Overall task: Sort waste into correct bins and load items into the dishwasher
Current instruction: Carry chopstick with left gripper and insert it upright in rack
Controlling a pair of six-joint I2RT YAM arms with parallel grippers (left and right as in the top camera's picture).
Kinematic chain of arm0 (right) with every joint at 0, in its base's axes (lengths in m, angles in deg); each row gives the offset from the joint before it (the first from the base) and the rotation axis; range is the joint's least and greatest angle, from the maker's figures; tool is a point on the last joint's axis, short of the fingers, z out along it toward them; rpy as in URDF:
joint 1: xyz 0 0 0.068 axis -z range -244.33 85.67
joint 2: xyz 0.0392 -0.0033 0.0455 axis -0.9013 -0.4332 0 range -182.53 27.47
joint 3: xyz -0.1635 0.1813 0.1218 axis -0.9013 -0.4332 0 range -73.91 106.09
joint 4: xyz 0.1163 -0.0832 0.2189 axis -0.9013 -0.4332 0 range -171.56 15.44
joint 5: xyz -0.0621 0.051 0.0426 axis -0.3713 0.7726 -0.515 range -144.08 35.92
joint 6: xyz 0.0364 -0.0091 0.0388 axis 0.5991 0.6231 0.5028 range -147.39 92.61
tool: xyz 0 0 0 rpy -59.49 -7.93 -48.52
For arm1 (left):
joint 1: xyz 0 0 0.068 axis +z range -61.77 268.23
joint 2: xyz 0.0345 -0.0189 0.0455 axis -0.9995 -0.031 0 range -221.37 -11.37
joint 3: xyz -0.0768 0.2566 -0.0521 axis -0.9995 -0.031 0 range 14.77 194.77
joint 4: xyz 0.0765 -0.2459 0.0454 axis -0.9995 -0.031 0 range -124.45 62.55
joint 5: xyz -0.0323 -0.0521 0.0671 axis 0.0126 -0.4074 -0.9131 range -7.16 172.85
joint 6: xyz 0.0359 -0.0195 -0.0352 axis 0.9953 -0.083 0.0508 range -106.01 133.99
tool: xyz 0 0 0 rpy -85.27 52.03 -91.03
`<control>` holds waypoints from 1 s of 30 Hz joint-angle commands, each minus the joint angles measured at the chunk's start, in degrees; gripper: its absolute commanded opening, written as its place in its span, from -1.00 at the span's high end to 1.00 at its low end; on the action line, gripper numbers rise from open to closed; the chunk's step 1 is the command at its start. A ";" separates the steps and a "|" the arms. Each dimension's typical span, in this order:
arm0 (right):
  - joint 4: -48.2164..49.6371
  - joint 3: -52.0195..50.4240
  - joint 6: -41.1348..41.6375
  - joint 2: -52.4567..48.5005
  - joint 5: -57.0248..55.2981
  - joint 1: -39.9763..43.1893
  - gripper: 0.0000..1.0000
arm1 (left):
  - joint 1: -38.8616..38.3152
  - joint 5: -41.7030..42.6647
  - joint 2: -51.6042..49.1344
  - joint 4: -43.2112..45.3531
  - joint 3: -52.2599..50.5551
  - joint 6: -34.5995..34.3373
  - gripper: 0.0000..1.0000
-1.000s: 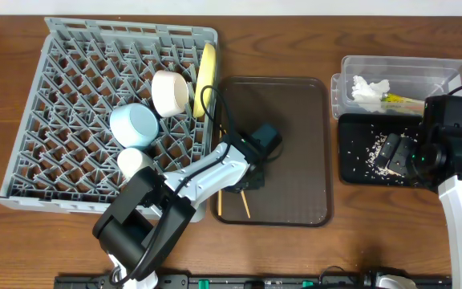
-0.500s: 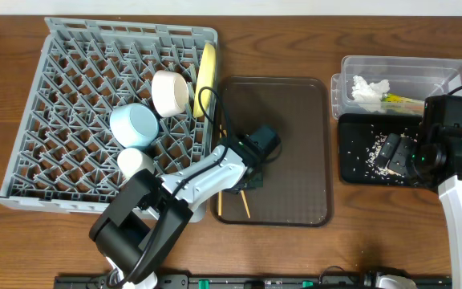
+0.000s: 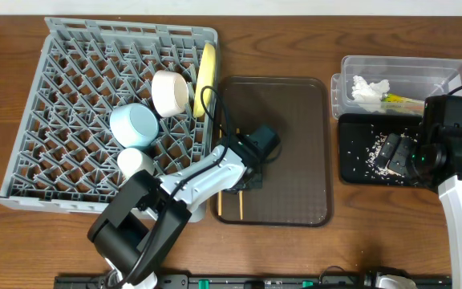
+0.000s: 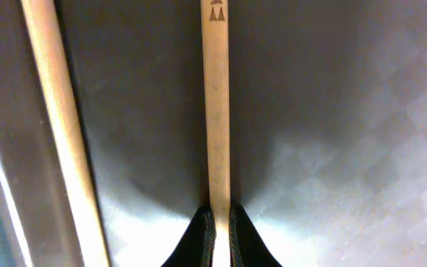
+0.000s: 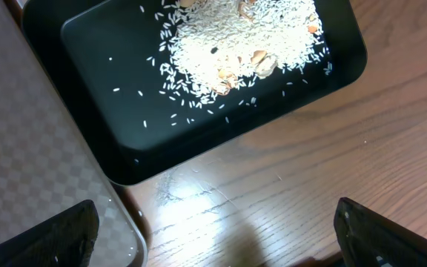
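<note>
In the left wrist view my left gripper (image 4: pixel 217 231) is shut on one wooden chopstick (image 4: pixel 215 111) just above the brown serving tray (image 4: pixel 332 111). The other chopstick (image 4: pixel 58 126) lies beside it near the tray's left rim. From overhead, both chopsticks (image 3: pixel 219 201) (image 3: pixel 240 205) run side by side below the left gripper (image 3: pixel 241 181). The grey dish rack (image 3: pixel 70 64) holds the yellow plate (image 3: pixel 208 68), cream bowl (image 3: pixel 170 92), blue bowl (image 3: pixel 134 124) and cup (image 3: pixel 136 163). My right gripper (image 5: pixel 221 245) hangs open over the table by the black tray (image 5: pixel 124 141) of rice crumbs (image 5: pixel 243 44).
The clear tub (image 3: pixel 435 72) at the back right holds the white tissue (image 3: pixel 367 90) and the snack wrapper (image 3: pixel 399 99). The black tray (image 3: pixel 355 164) sits right in front of it. The brown serving tray (image 3: pixel 295 120) lies between the rack and the bins.
The left gripper has closed on the right-hand chopstick, which has swung from slanted to parallel with the other. The right arm has not moved.
</note>
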 commanded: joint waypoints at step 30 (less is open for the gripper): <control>0.00 0.22 -0.63 0.24 0.28 0.39 -0.99 | 18.51 -5.75 23.23 -14.25 -0.20 23.63 0.88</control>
